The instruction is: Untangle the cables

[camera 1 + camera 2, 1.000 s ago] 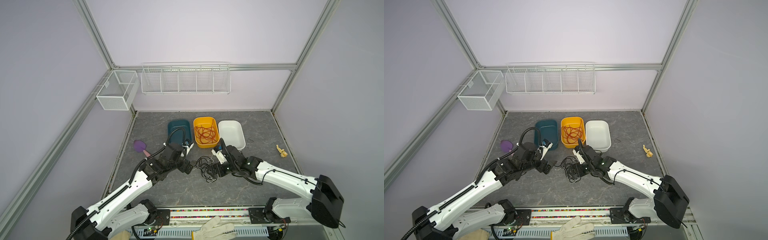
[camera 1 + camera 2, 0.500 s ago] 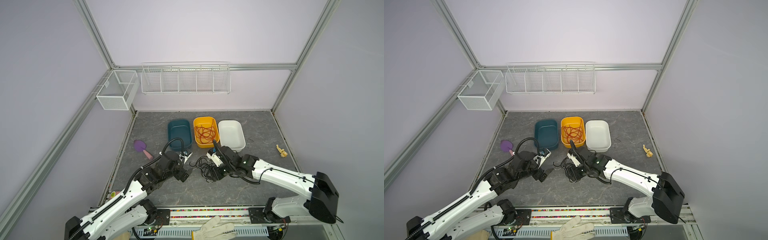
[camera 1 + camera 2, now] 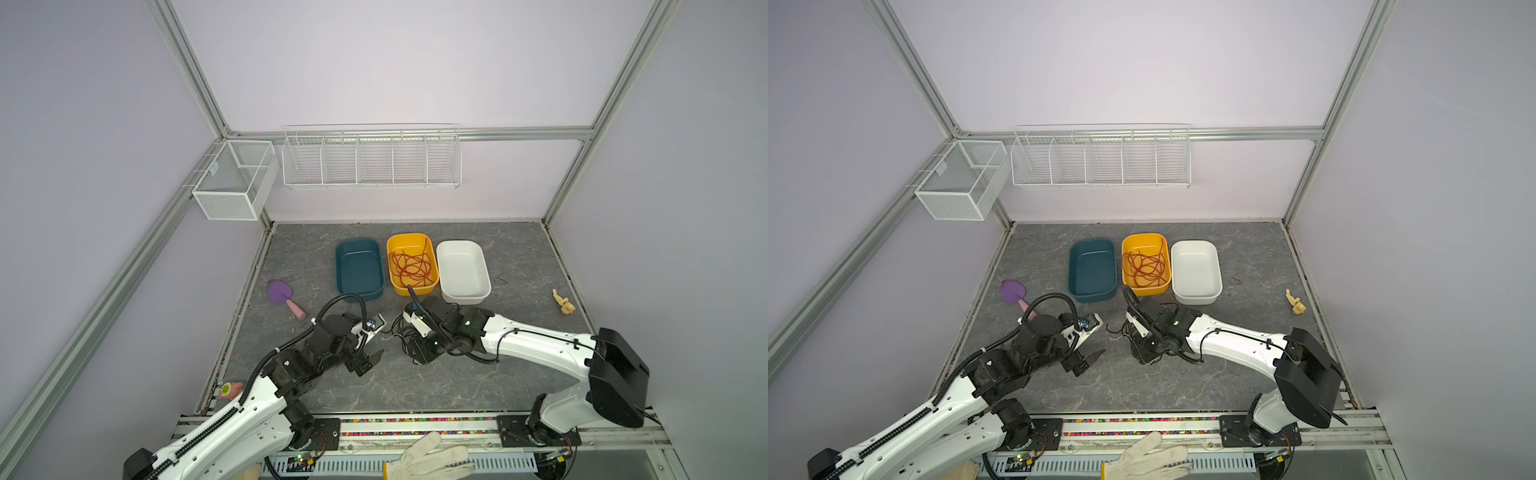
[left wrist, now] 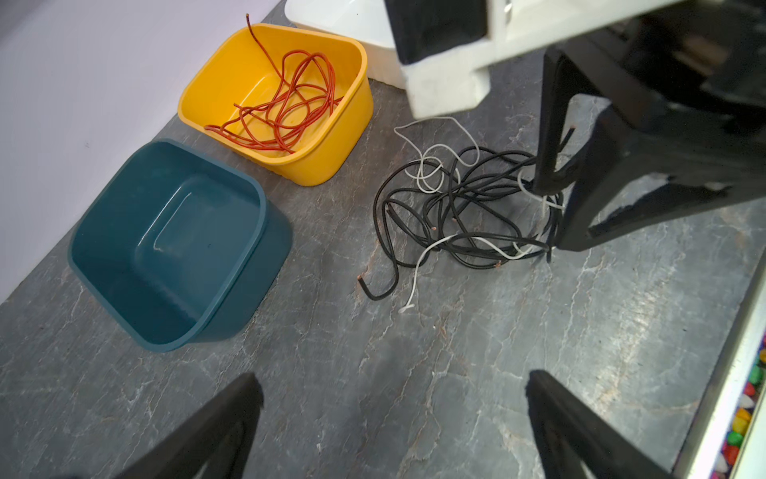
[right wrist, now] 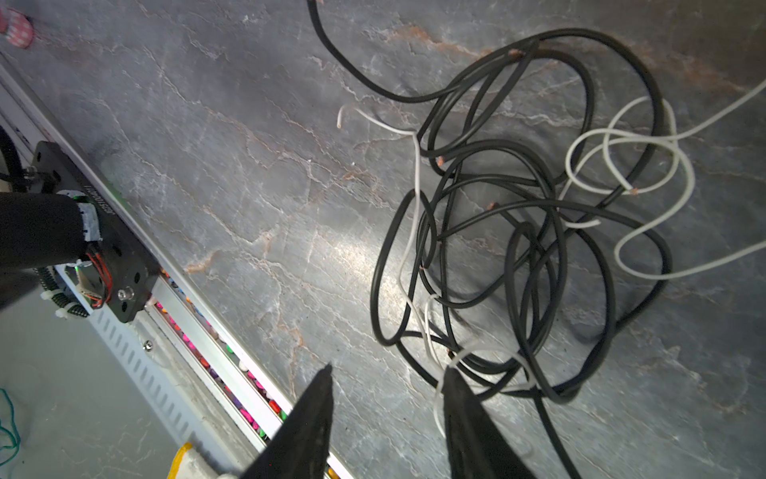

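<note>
Quick look at the cable job. The black and white cables are knotted in one tangle (image 4: 464, 195) lying flat on the worktop (image 3: 415, 386), roughly mid-worktop in both top views. A black end and a white end stick out loose toward the teal bin (image 4: 248, 298). The red cables (image 3: 411, 266) sit apart from that mess, coiled inside the yellow bin (image 4: 331, 157) at 12 o'clock from the tangle. The teal bin is touching or nearly touching it at 9 o'clock and the white bin (image 3: 463, 297) is close at 3 o'clock.

The right gripper (image 5: 387, 369) is down at the tangle's 5 o'clock edge, partly spread. There's bare worktop in the gap between its fingers, so nothing is pinched there that I can see. One white strand runs right along one of the fingers (image 5: 468, 414) – touching or just behind it, I can't tell which.

The left gripper (image 4: 391, 375) is spread wide and holds nothing. It hangs over bare worktop at about 8 o'clock from the tangle, near it but clear of the wires.

A purple scoop (image 3: 278, 291) lies off at 10 o'clock.
</note>
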### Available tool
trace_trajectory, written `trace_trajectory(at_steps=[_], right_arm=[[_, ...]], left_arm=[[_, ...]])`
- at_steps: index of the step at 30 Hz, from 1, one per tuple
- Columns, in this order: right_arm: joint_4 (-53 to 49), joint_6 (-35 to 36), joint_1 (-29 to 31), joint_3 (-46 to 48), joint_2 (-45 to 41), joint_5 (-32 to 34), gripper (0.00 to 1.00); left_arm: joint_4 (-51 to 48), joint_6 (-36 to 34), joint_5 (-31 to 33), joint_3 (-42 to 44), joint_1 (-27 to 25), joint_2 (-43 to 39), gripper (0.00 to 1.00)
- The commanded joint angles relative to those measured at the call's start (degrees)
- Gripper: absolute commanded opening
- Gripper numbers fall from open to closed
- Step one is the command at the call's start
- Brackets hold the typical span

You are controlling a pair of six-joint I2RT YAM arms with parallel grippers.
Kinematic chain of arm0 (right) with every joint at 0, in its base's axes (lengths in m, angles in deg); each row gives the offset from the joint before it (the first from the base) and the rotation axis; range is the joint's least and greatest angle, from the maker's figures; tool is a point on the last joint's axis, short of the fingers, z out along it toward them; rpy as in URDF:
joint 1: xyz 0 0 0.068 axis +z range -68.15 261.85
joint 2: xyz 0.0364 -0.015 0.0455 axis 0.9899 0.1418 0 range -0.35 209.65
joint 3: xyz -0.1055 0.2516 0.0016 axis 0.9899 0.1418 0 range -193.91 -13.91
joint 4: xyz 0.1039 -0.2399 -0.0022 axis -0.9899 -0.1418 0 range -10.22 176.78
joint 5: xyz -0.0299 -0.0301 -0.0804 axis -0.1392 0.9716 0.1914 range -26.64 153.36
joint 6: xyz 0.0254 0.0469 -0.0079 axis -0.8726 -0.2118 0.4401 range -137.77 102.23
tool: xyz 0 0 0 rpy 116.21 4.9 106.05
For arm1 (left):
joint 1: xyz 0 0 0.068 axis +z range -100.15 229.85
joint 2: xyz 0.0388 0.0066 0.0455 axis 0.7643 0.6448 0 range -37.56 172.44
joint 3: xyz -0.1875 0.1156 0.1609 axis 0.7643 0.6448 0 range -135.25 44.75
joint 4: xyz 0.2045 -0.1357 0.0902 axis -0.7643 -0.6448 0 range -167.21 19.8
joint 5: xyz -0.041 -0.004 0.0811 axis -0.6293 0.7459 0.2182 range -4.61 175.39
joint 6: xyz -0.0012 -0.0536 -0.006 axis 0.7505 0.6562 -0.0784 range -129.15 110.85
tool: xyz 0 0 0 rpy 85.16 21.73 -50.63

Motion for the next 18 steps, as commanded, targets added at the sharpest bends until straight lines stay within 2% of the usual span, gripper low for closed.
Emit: trace_trajectory(at_steps=[1,6,18], right_arm=[[-0.39,-0.16,0.65,-1.22,1.05,1.47,0.43],[0.18,-0.36,0.89,-1.21,2.08,1.92,0.39],[2.18,-1.51,1.01,-1.04,4.01,2.50,0.32]], left_arm=[[0.23,-2.32,-1.32,0.99,-0.64,-0.77,0.99],[-0.34,-2.66,0.97,0.91,-1.78,0.23,0.99],[-0.12,-2.98,1.12,1.17,-2.63,0.57,0.99]])
